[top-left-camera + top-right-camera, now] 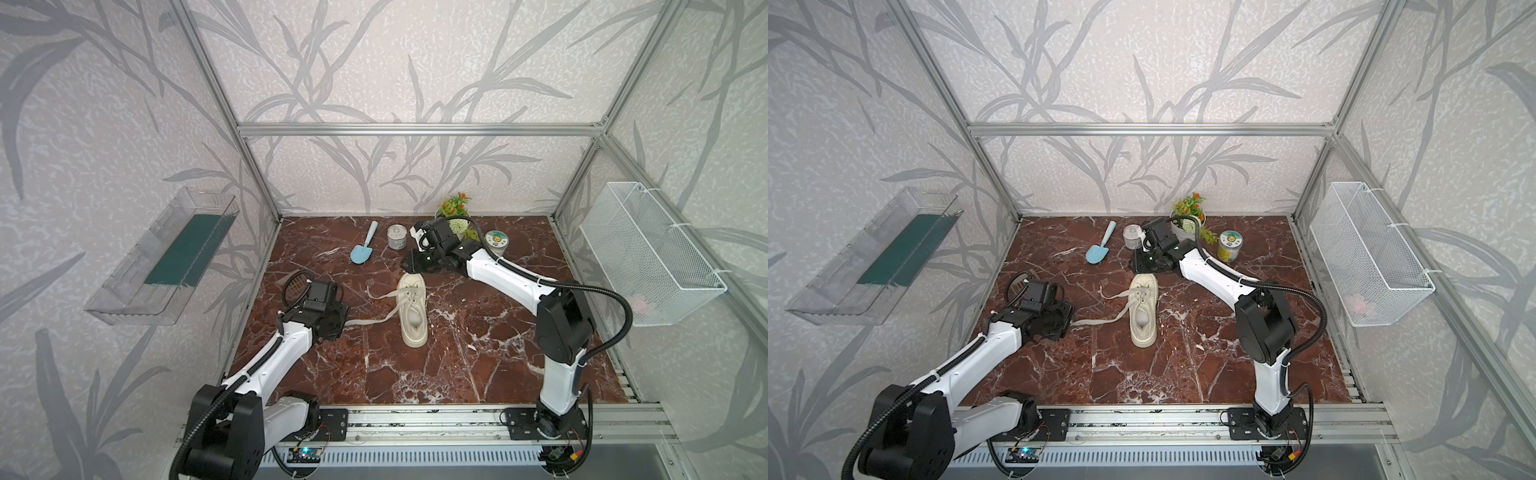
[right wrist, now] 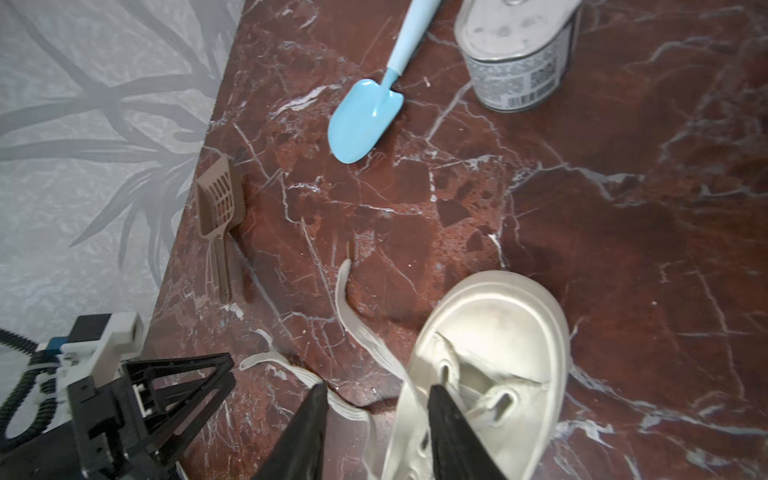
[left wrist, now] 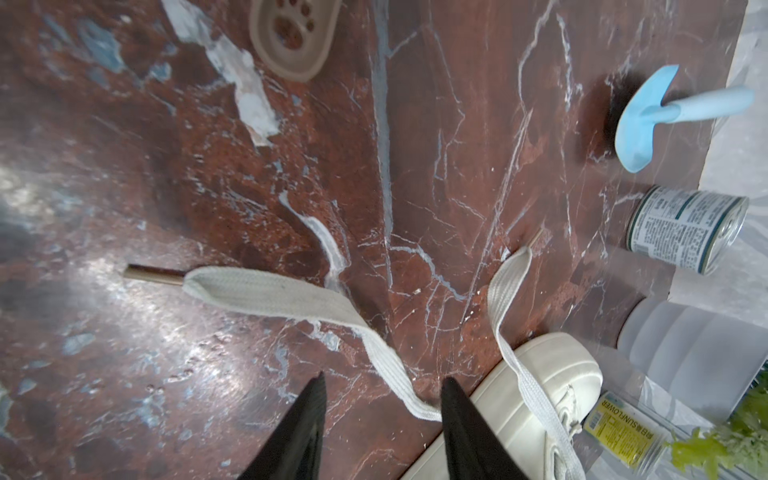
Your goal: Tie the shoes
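On the left wall hung a clear plastic bin (image 1: 124,299) with a dark green sheet (image 1: 183,257) lying flat in its bottom. Along the back of the table stood a tin can (image 1: 397,237), then a potted plant (image 1: 455,205) with orange blossoms, then a jar (image 1: 496,243) under a printed green lid. I could not see what the can or the jar held. On the right wall a white wire basket (image 1: 602,232) held something small and pinkish (image 1: 642,305), too blurred to name.

The tabletop (image 1: 457,365) was red-brown marble veined with white. The walls around it were papered in grey leaves, with aluminium rails at the corners. A brown slotted scoop (image 2: 218,212) lay near the left edge, and a blue trowel (image 1: 363,247) lay just beside the can.

The cream sneaker (image 1: 412,316) sat on its sole mid-table, toe toward the back wall. It was untied, with both flat laces trailing off to the left.

The left gripper (image 3: 382,378) hung low, to the left of the shoe. Its fingers stood partly apart and gripped nothing, while the nearer lace (image 1: 370,320) ran along the marble across the gap between them. The right gripper (image 2: 378,386) hung over the toe end, fingers likewise partly apart, one tip above the marble and one above the eyelets. The farther lace (image 1: 380,293) passed between them, and they had hold of nothing that I could see.
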`<state>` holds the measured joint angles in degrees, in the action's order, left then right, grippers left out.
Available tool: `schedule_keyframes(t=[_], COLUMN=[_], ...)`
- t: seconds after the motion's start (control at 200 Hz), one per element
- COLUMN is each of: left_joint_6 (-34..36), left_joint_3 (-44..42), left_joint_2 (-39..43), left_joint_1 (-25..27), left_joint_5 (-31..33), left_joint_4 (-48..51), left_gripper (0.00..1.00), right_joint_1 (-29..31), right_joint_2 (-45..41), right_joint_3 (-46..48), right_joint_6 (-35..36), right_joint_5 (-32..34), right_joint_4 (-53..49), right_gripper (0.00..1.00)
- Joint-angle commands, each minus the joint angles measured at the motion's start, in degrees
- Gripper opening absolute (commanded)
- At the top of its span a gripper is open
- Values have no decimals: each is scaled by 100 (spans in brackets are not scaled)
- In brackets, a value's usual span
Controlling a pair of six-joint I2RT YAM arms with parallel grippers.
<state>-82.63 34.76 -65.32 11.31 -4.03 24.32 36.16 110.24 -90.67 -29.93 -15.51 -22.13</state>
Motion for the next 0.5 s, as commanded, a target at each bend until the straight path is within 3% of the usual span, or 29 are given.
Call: schedule_keyframes(t=[0.0, 0.495], left_joint_6=[-629, -1179], left_joint_3=[48, 74], left_joint_2=[-33, -640], left_joint_1=[38, 55], left_joint_5=[422, 386], left_joint_4=[110, 89], left_gripper=[48, 48], right_joint_1=[-122, -377], right_joint_2=[-318, -532], right_joint_3=[56, 330], right_joint_6=[146, 237], right_joint_5=[-143, -93], right_joint_4=[87, 95], right_gripper=[42, 42])
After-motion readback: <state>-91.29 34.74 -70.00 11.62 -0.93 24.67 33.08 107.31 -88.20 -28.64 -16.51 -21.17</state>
